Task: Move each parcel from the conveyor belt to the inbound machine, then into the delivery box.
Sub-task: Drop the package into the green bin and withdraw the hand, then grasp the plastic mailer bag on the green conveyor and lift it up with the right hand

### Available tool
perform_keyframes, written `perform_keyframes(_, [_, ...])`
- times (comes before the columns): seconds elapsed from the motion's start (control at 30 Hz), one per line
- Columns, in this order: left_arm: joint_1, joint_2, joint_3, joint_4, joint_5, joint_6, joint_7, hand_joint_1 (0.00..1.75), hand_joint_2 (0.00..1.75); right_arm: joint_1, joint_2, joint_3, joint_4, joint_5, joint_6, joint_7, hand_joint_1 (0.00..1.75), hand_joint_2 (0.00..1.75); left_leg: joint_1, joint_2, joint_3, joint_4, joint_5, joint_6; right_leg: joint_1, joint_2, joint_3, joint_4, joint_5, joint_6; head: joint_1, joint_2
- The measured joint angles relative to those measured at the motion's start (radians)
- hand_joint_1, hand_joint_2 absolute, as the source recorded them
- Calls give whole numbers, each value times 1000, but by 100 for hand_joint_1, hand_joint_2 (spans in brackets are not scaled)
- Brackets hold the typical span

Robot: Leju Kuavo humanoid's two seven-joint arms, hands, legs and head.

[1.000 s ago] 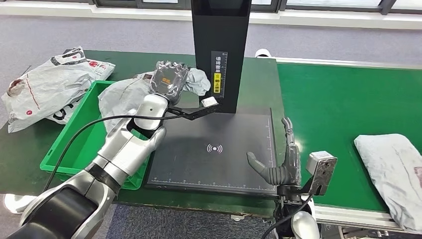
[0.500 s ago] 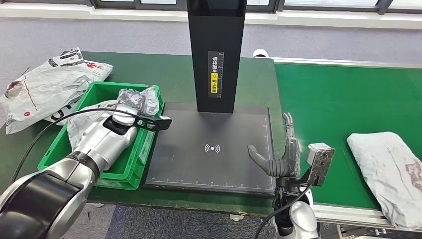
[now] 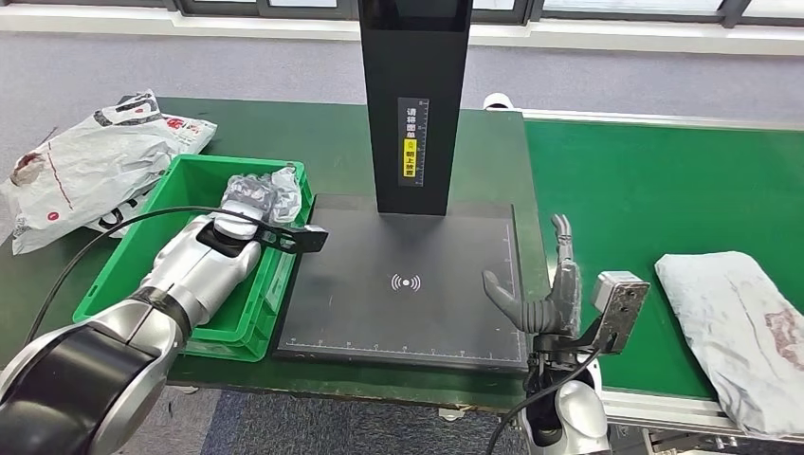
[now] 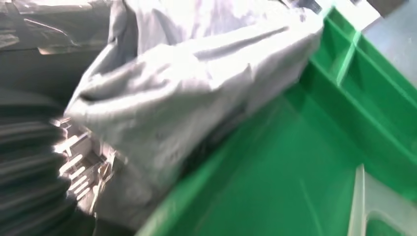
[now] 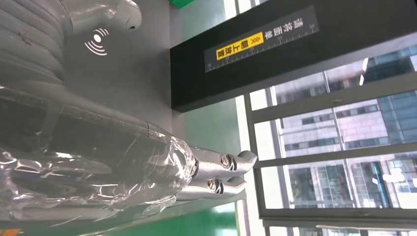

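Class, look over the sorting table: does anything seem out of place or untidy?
Yes. Crumpled white bags lie heaped on the table beside the green box, not inside it. The grey parcel on the belt hangs past the picture's edge.

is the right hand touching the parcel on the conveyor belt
Apart. In the head view the right hand hovers open at the scanner plate's edge, and a broad strip of bare green belt separates it from the grey parcel.

The scene is being viewed from high on the robot, facing forward and down across the inbound machine (image 3: 408, 275) and green delivery box (image 3: 123, 275). That box (image 4: 314, 162) is being viewed close from the left wrist; the machine's black column (image 5: 275, 54) is being shared with the right wrist view.
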State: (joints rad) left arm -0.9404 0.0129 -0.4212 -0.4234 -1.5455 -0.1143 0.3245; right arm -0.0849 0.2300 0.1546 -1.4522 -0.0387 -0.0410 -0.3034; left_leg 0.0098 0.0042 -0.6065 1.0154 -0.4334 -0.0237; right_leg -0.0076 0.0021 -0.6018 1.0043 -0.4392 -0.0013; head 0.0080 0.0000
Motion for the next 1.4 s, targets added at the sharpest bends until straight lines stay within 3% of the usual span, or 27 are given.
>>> perform_keyframes(0.17, [-11, -34, 59, -15, 68, 132, -20, 0, 0, 15, 0, -2, -19, -4, -47, 11, 0, 175, 0, -3, -1, 0, 1, 1, 0, -3, 0, 0, 0, 0, 0, 0])
perform_keyframes(0.3, [-25, -66, 137, -54, 142, 336, -30, 0, 175, 31, 0, -13, -46, -5, -77, 21, 0, 175, 0, -9, -3, 0, 2, 2, -1, -9, 0, 0, -1, 1, 0, 0])
perform_keyframes(0.43, [-13, -80, 197, -163, 200, 641, -99, 0, 175, 44, 0, -14, -66, -16, -114, 20, 0, 175, 0, -4, -4, 0, 1, 2, -2, -5, -1, 0, 0, 2, 0, 0])
perform_keyframes(0.5, [28, -90, 249, -315, 271, 760, -234, 0, 175, 50, 0, -14, -72, -33, -141, 15, 0, 175, -1, -1, -4, 0, 0, 3, -2, -2, -3, 0, 1, 3, 0, 0])
perform_keyframes(0.6, [100, -132, 353, -549, 455, 815, -481, 0, 175, 51, -2, -14, -72, -52, -172, 1, 0, 175, -2, -1, -4, 0, 0, 3, -2, -1, -3, 0, 0, 3, 0, 0])
perform_keyframes(0.7, [165, -164, 403, -702, 748, 815, -616, 0, 175, 51, -8, -14, -72, -51, -194, -14, 0, 175, -2, -1, -4, 0, -1, 3, -2, -1, -3, 0, -1, 3, 0, 0])
perform_keyframes(0.77, [206, -176, 407, -768, 918, 808, -646, 0, 175, 53, -16, -14, -72, -33, -207, -15, 0, 175, -2, -1, -3, 0, -2, 3, -2, -1, -3, 0, -1, 3, 0, 0])
perform_keyframes(0.93, [284, -187, 380, -845, 1142, 753, -671, 0, 175, 65, -45, -28, -79, 96, -238, 36, 0, 175, -2, -1, -3, 0, -1, 3, -2, -2, -3, -1, -2, 3, 0, 0])
perform_keyframes(1.2, [557, -211, 259, -950, 1574, 483, -724, 0, 175, 62, -162, -226, -80, 586, -203, 208, 0, 175, -4, -1, -4, 0, -5, 8, -6, -2, -2, -2, -3, 6, 0, 0])
perform_keyframes(1.27, [593, -214, 241, -961, 1622, 437, -713, 0, 175, 49, -185, -259, -65, 709, -207, 276, 0, 175, -5, -1, -4, 1, -6, 10, -7, -2, -2, -2, -3, 7, 0, 0])
perform_keyframes(1.4, [663, -237, 199, -948, 1713, 300, -691, 0, 175, -44, -286, -304, 60, 1095, -141, 534, 0, 175, -7, -1, -4, 1, -6, 11, -9, -2, -1, -3, -3, 10, 0, 0])
